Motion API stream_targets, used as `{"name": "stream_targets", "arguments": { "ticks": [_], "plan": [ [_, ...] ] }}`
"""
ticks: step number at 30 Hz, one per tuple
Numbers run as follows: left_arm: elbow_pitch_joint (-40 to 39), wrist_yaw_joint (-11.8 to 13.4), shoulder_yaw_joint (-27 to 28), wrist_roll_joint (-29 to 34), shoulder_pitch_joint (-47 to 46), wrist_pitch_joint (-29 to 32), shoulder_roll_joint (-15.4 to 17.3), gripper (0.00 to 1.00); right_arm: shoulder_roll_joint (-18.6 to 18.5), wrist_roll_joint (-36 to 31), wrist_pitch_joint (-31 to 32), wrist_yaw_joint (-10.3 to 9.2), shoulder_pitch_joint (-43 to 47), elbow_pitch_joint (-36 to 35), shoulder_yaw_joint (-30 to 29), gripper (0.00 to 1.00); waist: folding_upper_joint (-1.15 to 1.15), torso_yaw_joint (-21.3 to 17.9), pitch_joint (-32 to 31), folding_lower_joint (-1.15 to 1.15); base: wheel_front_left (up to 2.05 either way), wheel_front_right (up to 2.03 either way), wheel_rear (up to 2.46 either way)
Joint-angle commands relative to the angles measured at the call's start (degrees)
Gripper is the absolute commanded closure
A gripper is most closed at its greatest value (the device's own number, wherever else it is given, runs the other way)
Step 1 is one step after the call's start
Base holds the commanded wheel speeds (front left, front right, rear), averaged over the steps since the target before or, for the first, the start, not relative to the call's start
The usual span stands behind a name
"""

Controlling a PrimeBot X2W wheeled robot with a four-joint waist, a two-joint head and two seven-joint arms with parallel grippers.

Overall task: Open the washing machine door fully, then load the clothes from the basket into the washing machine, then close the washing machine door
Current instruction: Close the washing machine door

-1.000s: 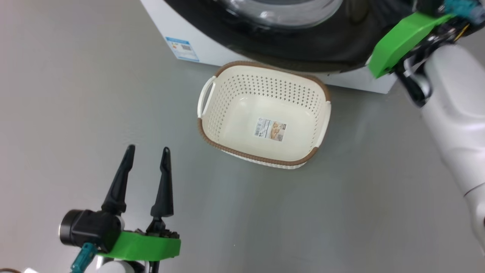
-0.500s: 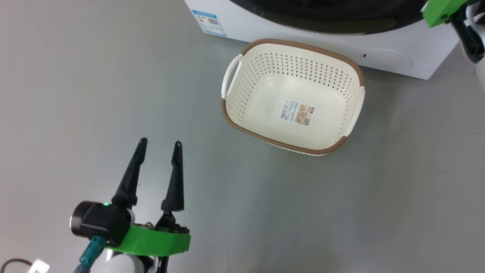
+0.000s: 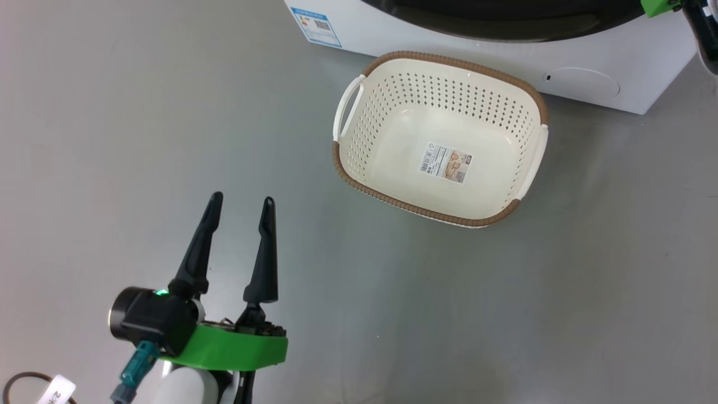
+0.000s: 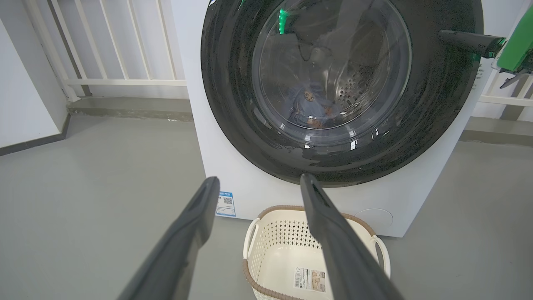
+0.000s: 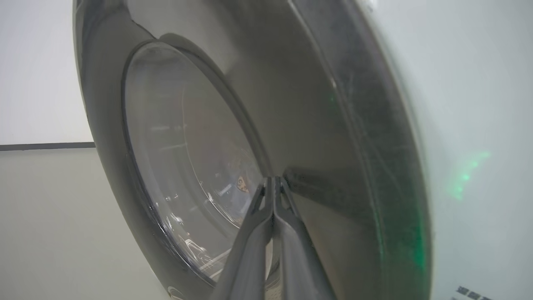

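Since the basket [image 3: 449, 56] is emptied, the washing machine door [image 4: 233, 104] is pressed shut by the right gripper [image 5: 272, 180], jaws together; the left gripper [image 3: 242, 198] is held clear, jaws spread.

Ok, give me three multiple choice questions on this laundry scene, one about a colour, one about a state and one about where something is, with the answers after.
1. What colour is the rim of the basket?
A) blue B) brown C) black

2. How is the left gripper?
A) open and empty B) shut on cloth C) shut and empty

3. Where are the clothes?
A) in the basket B) held by the left gripper C) inside the washing machine, behind its door

Answers:
1 B: a brown woven-look band runs round the cream walls.
2 A: its two fingers stand apart with nothing between them.
3 C: the printed fabric shows through the door's glass, and the basket holds nothing but its label.
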Motion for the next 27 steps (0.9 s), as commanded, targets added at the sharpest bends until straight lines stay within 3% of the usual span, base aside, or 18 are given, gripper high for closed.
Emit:
{"name": "stream_targets", "arguments": {
  "ticks": [1, 13, 25, 26, 27],
  "plan": [
    [-1.1, 0.5, 1.9, 0.1, -1.0, -0.5, 1.1, 0.00, 1.6, -0.2, -0.3, 0.00, 1.7, -2.3, 0.6, 1.00, 0.00, -0.3, -0.4, 0.00, 0.00, 0.00, 0.00],
    [-0.6, -0.1, 3.8, 2.3, 0.1, -0.5, 1.1, 0.00, 3.6, 2.6, -0.3, 0.00, 14.8, -14.6, 5.9, 1.00, 0.00, -4.8, -3.9, 0.00, 0.00, 0.00, 0.00],
    [0.5, -1.5, 5.7, 4.2, 1.2, -0.5, 1.1, 0.00, 3.3, 3.3, -0.3, 0.00, 32.3, -29.3, 1.6, 1.00, 0.00, -10.1, -8.5, 0.00, 0.00, 0.00, 0.00],
    [0.7, -1.6, 5.8, 4.3, 1.4, -0.5, 1.1, 0.00, 3.4, 3.1, -0.3, 0.00, 33.9, -30.3, 0.9, 0.91, 0.00, -10.5, -9.0, 0.00, 0.00, 0.00, 0.00],
    [1.0, -1.8, 5.8, 4.4, 1.6, -0.5, 1.1, 0.00, 3.5, 2.8, -0.3, 0.00, 35.6, -31.3, -0.1, 0.65, 0.00, -10.8, -9.6, 0.00, 0.00, 0.00, 0.00]
  ]
}}
